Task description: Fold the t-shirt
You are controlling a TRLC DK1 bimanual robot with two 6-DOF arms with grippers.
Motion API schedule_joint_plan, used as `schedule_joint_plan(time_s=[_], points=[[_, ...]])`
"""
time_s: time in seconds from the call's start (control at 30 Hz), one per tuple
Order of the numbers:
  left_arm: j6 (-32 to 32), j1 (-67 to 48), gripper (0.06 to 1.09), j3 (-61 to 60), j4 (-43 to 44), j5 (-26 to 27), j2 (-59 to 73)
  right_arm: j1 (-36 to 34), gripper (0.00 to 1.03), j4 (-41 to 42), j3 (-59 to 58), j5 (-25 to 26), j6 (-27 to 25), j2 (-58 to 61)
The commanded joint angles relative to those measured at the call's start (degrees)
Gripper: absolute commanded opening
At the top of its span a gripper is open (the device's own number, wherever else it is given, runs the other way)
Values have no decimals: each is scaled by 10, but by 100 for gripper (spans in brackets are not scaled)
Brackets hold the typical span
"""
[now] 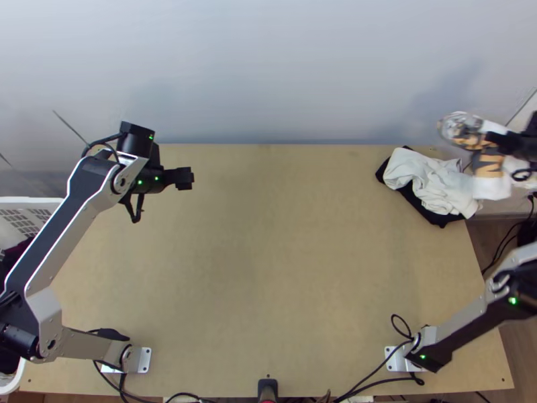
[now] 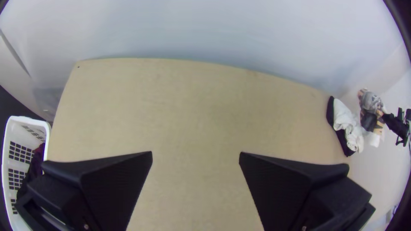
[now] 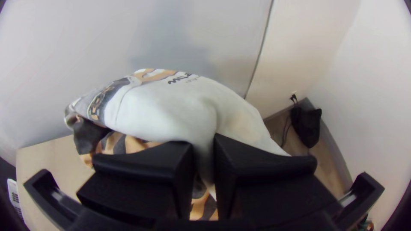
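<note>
Well, my right gripper point(image 1: 490, 139) has the t-shirt point(image 1: 492, 189) pinched tight between its two fingers.
The t-shirt hangs bunched from these fingers, white with orange and dark printed parts — near them, at the far right corner of the table point(image 1: 268, 269), a crumpled white cloth point(image 1: 429, 178) lies on a black cloth point(image 1: 437, 218). My left gripper point(image 1: 188, 178) is well apart from there, above the far left part of the table, its fingers spread wide — to their left stands a white basket point(image 1: 30, 200).
</note>
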Motion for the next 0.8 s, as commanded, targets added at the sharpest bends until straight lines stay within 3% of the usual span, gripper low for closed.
schedule_joint_plan(time_s=[0.0, 0.17, 0.5, 0.57, 0.67, 0.77], points=[[2, 24, 104, -16, 2, 2, -13, 78, 3, 17, 10, 25, 23, 84], [2, 52, 104, -29, 3, 6, -30, 111, 3, 13, -40, 27, 27, 72], [-24, 44, 104, -60, 22, 13, -44, 89, 3, 34, -255, 28, -12, -13], [-27, 38, 104, -60, 23, 13, -44, 83, 16, 34, -269, 27, -7, -26], [-28, 37, 104, -59, 25, 12, -44, 80, 57, 33, -278, 27, 26, -61], [-26, 40, 104, -62, 25, 12, -47, 80, 73, 22, -264, 23, 59, -89]])
